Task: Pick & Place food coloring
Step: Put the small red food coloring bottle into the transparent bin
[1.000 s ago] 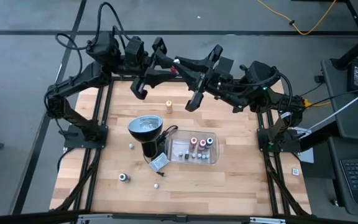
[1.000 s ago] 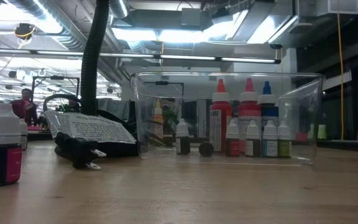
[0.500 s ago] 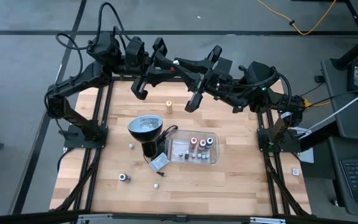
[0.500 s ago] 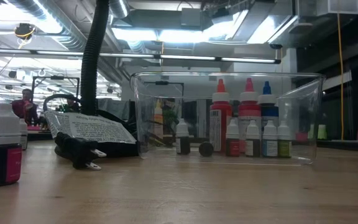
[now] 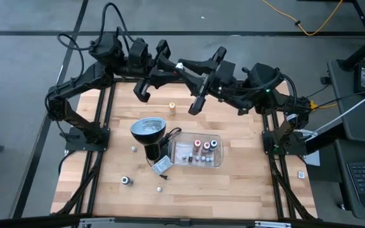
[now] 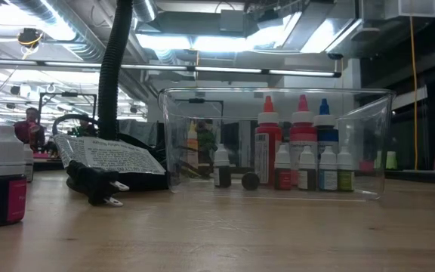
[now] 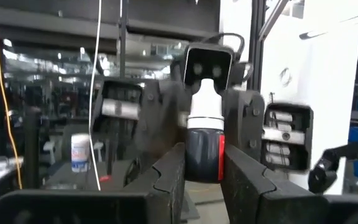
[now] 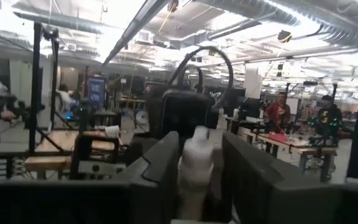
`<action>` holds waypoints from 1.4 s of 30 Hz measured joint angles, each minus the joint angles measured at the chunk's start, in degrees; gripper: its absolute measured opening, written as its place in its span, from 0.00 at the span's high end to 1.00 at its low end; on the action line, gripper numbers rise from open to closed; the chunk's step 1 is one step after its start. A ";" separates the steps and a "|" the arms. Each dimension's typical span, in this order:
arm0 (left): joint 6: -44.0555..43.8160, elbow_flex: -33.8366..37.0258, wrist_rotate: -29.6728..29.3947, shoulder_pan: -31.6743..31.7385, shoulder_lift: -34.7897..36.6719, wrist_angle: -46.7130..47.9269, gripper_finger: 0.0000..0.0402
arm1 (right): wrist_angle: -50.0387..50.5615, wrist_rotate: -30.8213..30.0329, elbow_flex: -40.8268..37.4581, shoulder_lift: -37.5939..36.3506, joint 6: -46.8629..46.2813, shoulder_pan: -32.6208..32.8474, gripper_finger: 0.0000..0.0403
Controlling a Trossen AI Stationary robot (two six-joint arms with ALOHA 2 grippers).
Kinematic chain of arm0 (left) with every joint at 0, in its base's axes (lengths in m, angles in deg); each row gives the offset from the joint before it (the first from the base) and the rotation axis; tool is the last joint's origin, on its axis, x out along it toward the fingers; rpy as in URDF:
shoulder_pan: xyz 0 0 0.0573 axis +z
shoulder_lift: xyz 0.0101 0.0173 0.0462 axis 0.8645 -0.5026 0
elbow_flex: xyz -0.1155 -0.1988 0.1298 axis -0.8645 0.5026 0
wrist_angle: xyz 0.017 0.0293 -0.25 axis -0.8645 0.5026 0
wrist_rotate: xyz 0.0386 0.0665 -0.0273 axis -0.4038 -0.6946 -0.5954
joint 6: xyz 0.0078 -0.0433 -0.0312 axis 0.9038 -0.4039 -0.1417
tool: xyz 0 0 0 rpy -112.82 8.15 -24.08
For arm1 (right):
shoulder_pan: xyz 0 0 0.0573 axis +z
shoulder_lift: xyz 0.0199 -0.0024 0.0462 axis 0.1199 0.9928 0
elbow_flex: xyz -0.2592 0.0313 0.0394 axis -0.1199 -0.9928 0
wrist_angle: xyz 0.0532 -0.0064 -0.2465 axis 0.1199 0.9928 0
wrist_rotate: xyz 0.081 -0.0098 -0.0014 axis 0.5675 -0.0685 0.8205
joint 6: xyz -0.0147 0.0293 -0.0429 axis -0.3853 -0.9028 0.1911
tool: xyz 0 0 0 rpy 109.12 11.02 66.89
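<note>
A wooden table [image 5: 233,190] seen from above, with a clear plastic tray [image 5: 196,152] near its middle as the landmark. Far to the tray's left and toward the front edge, a small dark bottle [image 5: 126,181] stands alone; from table height it shows as a dark bottle with a white cap. Just left of the tray is a black lamp [image 5: 148,134] with a round silvery head, its plug [image 6: 97,187] and a paper tag [image 6: 109,154] lying on the wood. Inside the tray stand small food coloring bottles [image 6: 302,151] with red, blue and white tops. Behind the tray, an orange bottle [image 5: 172,107] stands by itself. High above the far edge, both arms meet. The left gripper [image 7: 202,177] has its fingers closed against the sides of a dark bottle with a white cap [image 7: 204,143], held upright. The right gripper [image 8: 197,171] faces it, with a white bottle top [image 8: 194,158] between its fingers; whether those fingers press on it cannot be told.
</note>
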 joint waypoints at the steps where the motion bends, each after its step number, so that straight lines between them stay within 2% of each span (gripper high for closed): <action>1: 0.01 0.00 0.02 -0.02 0.12 1.27 0.80 | 0.14 -0.21 0.00 -0.50 0.24 0.23 0.66; 5: 1.31 0.00 0.12 -0.02 0.30 6.21 0.80 | 3.24 -4.29 0.06 -3.92 -3.15 1.29 0.55; 11: 3.21 0.00 0.91 -0.02 0.56 16.68 0.80 | 19.93 -4.19 0.11 -9.13 -17.07 1.28 0.46; 15: 5.02 0.00 0.88 0.00 0.54 22.52 0.80 | 28.90 -3.79 0.09 -9.66 -22.46 1.02 0.47; 17: 5.16 0.00 0.87 -0.02 0.50 24.91 0.80 | 31.26 -1.63 0.02 -9.27 -24.26 0.38 0.48; 23: 6.51 0.00 0.86 -0.02 0.47 29.39 0.80 | 32.80 7.48 0.03 -6.18 -27.90 -2.86 0.53; 31: 6.59 0.00 0.83 -0.09 0.45 32.39 0.80 | 37.07 15.05 0.07 -3.76 -31.22 -5.97 0.57; 42: 6.69 0.02 0.71 -0.09 0.43 32.74 0.80 | 38.66 17.49 0.00 -2.17 -32.77 -6.11 0.58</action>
